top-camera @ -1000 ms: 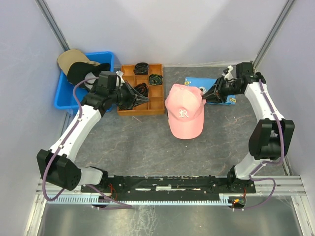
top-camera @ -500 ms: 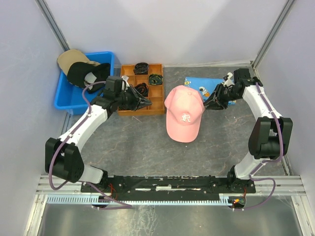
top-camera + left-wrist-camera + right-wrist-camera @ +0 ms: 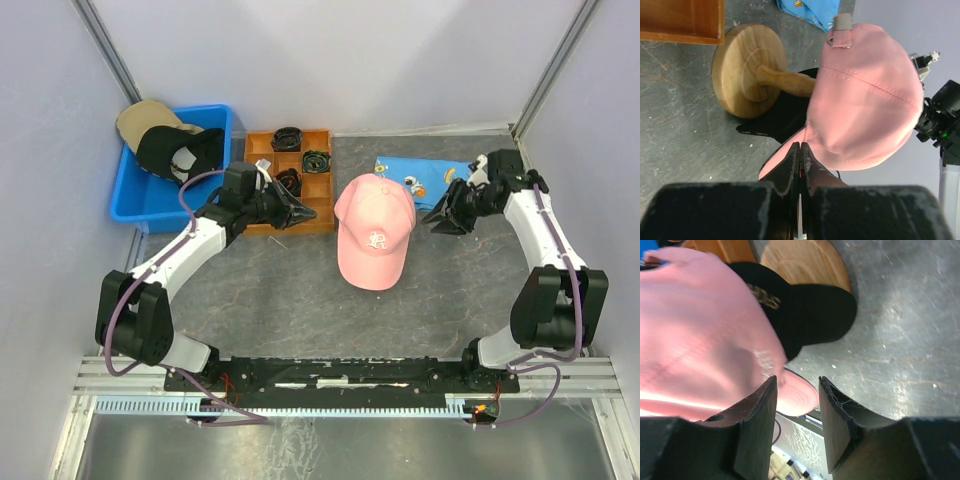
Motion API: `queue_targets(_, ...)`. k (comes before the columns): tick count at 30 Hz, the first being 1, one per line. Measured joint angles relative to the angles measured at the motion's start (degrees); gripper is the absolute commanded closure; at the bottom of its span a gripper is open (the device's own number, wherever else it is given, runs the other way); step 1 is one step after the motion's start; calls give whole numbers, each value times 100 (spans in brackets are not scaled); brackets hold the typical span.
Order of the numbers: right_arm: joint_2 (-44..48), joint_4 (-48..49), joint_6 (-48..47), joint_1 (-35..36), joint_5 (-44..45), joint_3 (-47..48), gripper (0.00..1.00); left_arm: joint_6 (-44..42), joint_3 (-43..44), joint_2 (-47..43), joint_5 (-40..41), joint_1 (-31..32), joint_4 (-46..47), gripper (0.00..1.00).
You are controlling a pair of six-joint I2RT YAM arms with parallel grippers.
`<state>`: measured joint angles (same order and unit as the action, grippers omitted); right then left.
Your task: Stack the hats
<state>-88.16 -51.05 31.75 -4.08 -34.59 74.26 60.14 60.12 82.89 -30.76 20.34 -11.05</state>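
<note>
Over the last second the right gripper [image 3: 436,216] has drawn back from the right edge of the pink cap [image 3: 373,232]. Its jaws now stand apart with nothing between them, and the cap sits just ahead of its fingertips, not touching. The left gripper [image 3: 305,212], pressed shut on nothing, is still above the wooden tray [image 3: 262,226], and the cap is now just beyond its tips. From above, the pink cap hides what is beneath it. The wrist views show a wooden stand [image 3: 747,70] and a black cap [image 3: 812,315], its brim and part of its crown visible. Behind the left gripper, in the blue bin [image 3: 130,205], a second black cap [image 3: 165,150] half covers the tan cap [image 3: 140,118].
</note>
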Motion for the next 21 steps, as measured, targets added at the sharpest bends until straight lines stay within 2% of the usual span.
queue_targets(7,643,361,317,-313,-507,-1414,50,57,-704,-2,-101,0,313,96)
queue_targets(10,968,979,647,-391,-1073,-2218,48,205,-1154,-9,-240,0,647,97)
queue_targets(15,1366,2693,1515,-422,-1908,-3314,46,378,-1585,-11,-442,0,1067,97)
queue_targets(21,1709,4164,2302,-431,-2356,-4172,44,540,-1709,9,-627,0,1567,97)
